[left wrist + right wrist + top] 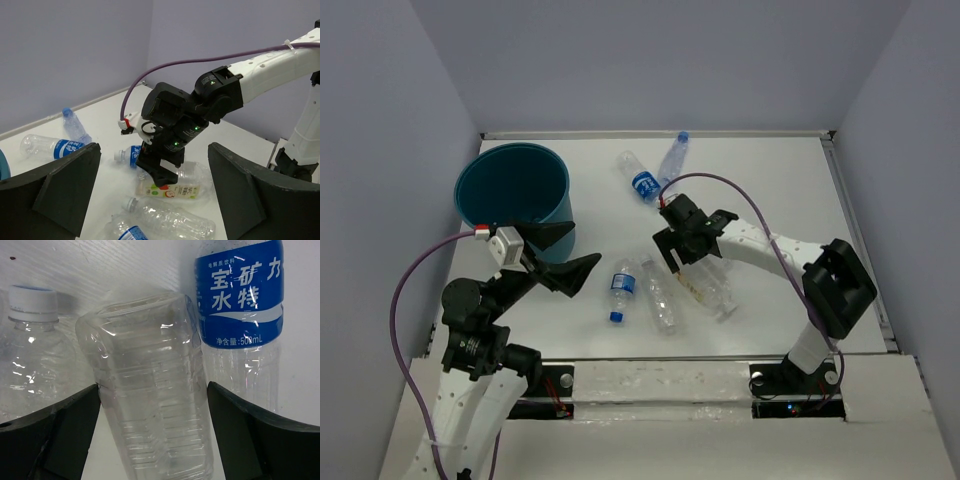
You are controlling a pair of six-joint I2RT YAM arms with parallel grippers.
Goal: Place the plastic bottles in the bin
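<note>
Where the left arm rises at the lower left of the overhead frame, the left gripper (578,250) is spread wide and holds nothing. One finger overlaps the near wall of the bin (535,180) in that view; whether they touch cannot be told.

Just right of it, lower centre of the overhead frame, a blue-capped bottle (622,288) lies on the white tabletop (770,180), cap toward the near edge. It is at the left end of a loose cluster of bottles lying flat and close together.

The right gripper (153,392) is down over this cluster, pointing at the tabletop. Its jaws are wide open and straddle a ribbed clear bottle (150,405), with a finger at each flank. The wrist view cannot settle whether the fingers touch it or fall just short. The bottle lies flat on the tabletop.

- Left of it in the right wrist frame is a white-capped bottle (32,340), clear, lying alongside.
- Right of it is a blue-label bottle (239,295) with white lettering, also alongside.
- In the left wrist frame a yellow-label bottle (170,190) lies on its side right in front of the right gripper.

The bin stands upright at the upper left of the overhead frame, open mouth up, with no bottle visible inside.

Farthest back, upper centre, two more bottles lie near each other and a little apart from the cluster: a labelled far bottle (642,183) and a slim far bottle (672,158) with its blue cap toward the back wall.
</note>
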